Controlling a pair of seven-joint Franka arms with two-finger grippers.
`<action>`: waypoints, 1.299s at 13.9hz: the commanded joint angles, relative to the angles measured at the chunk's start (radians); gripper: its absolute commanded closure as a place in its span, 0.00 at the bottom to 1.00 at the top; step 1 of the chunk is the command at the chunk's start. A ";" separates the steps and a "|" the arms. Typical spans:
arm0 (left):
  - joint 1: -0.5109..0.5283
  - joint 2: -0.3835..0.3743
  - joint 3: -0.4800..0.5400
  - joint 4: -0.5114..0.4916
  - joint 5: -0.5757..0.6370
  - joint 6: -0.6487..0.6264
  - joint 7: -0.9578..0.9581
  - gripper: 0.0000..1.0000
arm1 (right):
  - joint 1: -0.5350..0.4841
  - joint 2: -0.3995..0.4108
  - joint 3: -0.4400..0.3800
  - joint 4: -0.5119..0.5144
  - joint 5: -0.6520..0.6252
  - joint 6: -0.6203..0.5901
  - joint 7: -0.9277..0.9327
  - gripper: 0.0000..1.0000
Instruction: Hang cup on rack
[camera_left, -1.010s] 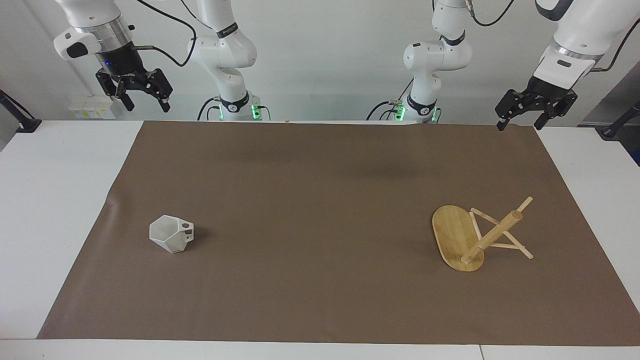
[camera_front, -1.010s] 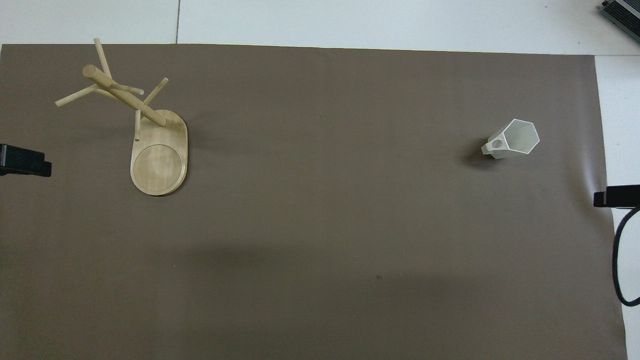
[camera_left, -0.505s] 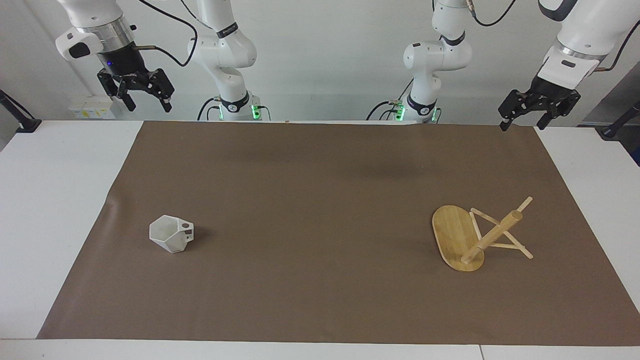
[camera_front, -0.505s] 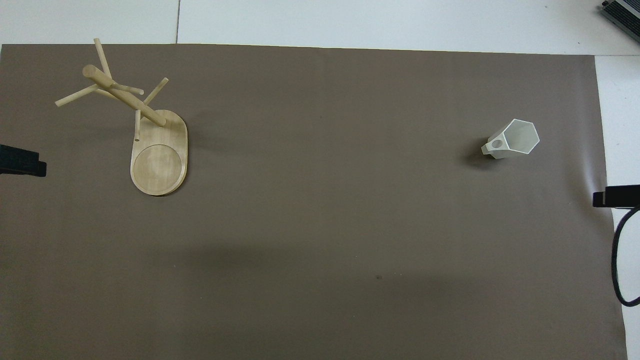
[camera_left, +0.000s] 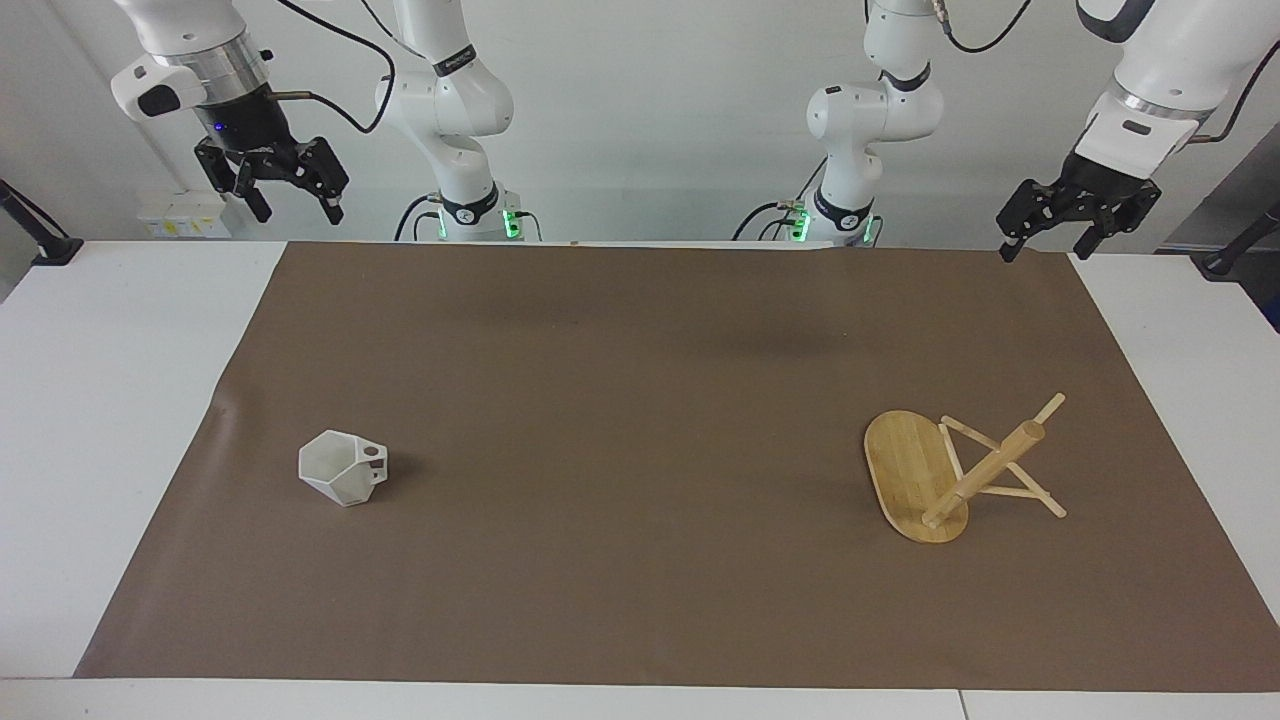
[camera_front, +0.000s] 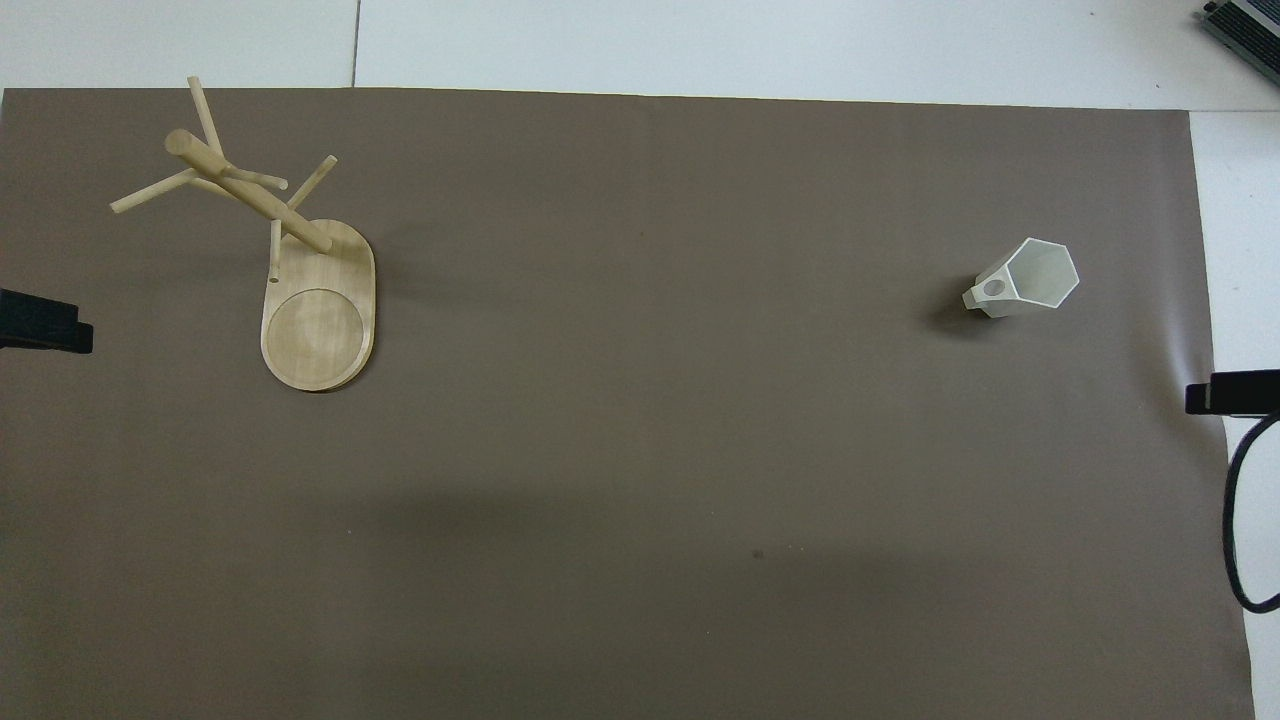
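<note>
Both the left claw (camera_left: 1052, 240) and right claw (camera_left: 290, 199) hang wide and empty above the surface's two ends, the faceted white cup (camera_left: 343, 467) standing well apart from the bamboo mug tree (camera_left: 950, 473), so neither is reached yet.

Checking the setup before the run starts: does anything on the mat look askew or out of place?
Nothing stands out. The rack stands upright on its oval base toward the left arm's end, the cup upright toward the right arm's end. The left gripper and the right gripper wait raised, both open.

white faceted cup (camera_left: 341, 468) upright | bamboo rack (camera_left: 915, 475) standing, well apart
</note>
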 joint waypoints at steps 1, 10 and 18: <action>0.000 -0.012 0.002 -0.017 0.017 0.007 -0.004 0.00 | -0.001 -0.016 0.001 -0.004 -0.017 -0.018 -0.022 0.00; -0.004 -0.012 0.002 -0.017 0.017 0.016 -0.004 0.00 | -0.002 -0.014 0.001 -0.004 -0.017 -0.018 -0.021 0.00; -0.012 -0.012 -0.001 -0.017 0.017 0.027 -0.013 0.00 | -0.001 -0.014 0.001 -0.004 -0.017 -0.017 -0.022 0.00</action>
